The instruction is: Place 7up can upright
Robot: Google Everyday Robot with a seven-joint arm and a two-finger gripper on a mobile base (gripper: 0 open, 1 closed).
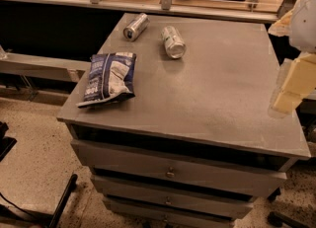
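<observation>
Tool [290, 90] hangs at right table [222, 103] edge, 7up can [173, 42] lying well apart

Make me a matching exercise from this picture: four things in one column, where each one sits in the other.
1. pale silver-white 7up can with green markings
2. plain silver-grey aluminium can
3. blue and white crinkled snack bag
4. pale yellowish robot gripper

A. flat, near the grey tabletop's left edge
B. on its side, back left corner
C. over the tabletop's right edge
D. on its side, back middle

Pairs: 1-D, 2-B, 3-A, 4-C
</observation>
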